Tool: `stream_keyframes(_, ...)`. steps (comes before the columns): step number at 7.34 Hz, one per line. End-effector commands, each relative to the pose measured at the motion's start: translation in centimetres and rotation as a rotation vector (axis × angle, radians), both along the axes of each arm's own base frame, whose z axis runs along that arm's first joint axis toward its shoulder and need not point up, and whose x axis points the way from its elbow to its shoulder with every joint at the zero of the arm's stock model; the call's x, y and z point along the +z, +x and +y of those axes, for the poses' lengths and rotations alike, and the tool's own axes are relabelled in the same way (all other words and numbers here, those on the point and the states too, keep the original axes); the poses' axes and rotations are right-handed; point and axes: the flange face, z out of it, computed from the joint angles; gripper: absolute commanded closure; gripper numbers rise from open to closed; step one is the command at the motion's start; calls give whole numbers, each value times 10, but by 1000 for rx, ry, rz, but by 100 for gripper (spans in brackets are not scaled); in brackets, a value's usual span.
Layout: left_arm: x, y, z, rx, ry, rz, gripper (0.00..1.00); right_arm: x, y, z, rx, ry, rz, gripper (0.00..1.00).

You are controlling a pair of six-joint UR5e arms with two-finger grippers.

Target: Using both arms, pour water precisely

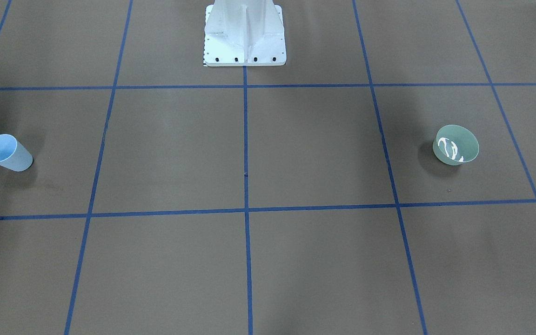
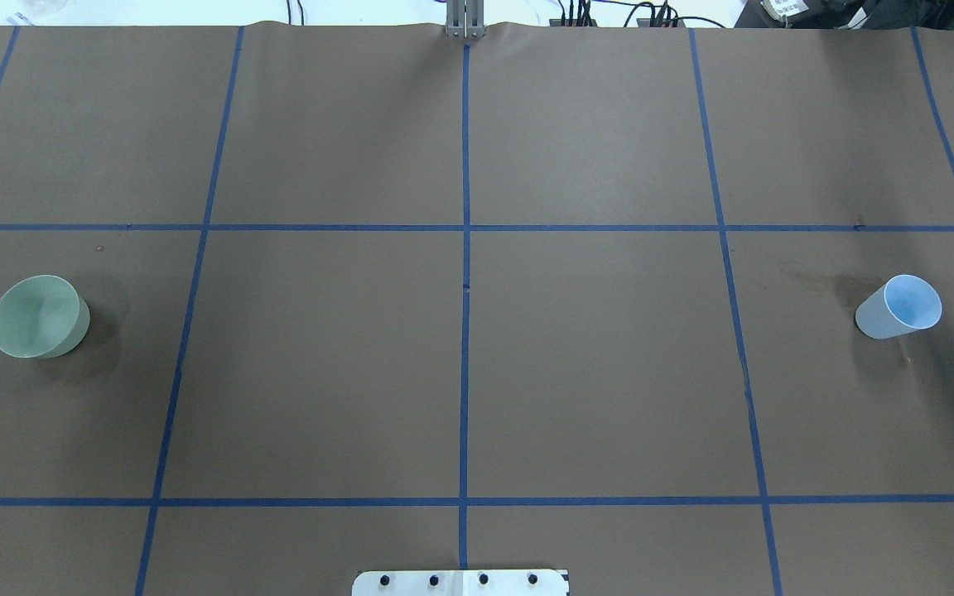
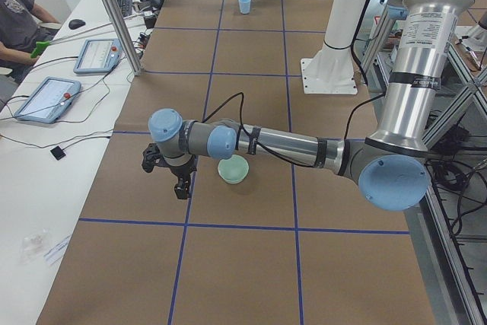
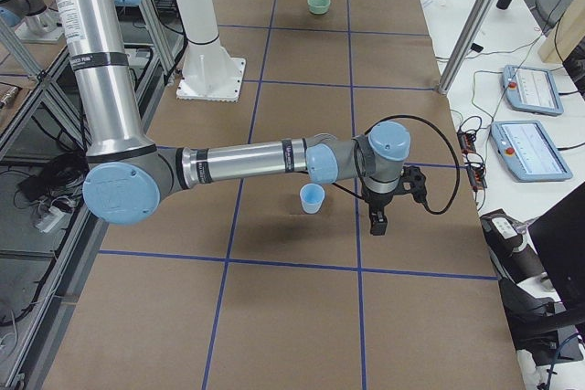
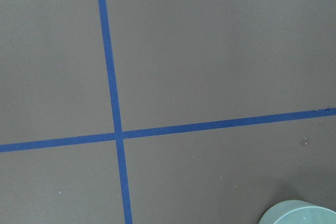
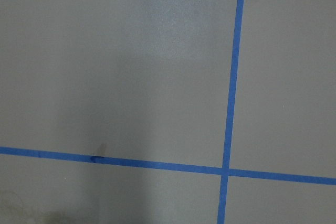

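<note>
Water [image 1: 449, 150] glints inside green cup [image 1: 469, 143], blue cup [image 1: 10, 154] standing well apart

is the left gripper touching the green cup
Apart. The exterior left view shows bare brown table between the left gripper and the green cup.

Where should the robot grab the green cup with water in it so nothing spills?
Grab the green cup around its side wall, a little below the rim, coming in level from the side. It stands upright with a wide open top and water glinting inside, so a grab from above would probably dip in. The left claw hangs nearest it.
</note>
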Motion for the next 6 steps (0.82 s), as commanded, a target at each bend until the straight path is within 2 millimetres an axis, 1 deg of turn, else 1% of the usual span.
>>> stream_keyframes(1, -10, -7, 4, -11, -31, 39, 0, 1, -1, -1, -1, 0, 1, 1)
stream_keyframes(2, -17, -13, 5, -21, -15, 42, 0, 0, -1, -1, -2, 1, 0, 1)
stream_keyframes(3, -21, -25, 8, 21, 60, 43, 0, 0, -1, 0, -2, -2, -6, 1)
stream_keyframes(4, -15, -36, 11, 42, 92, 39, 0, -2, -1, 1, -2, 0, -10, 1)
stream_keyframes(5, -3, -37, 15, 42, 73, 34, 0, -1, -1, 1, -2, -1, -9, 1)
stream_keyframes(6, -1, -37, 17, 42, 68, 38, 0, -3, -2, 0, -2, 3, -10, 1)
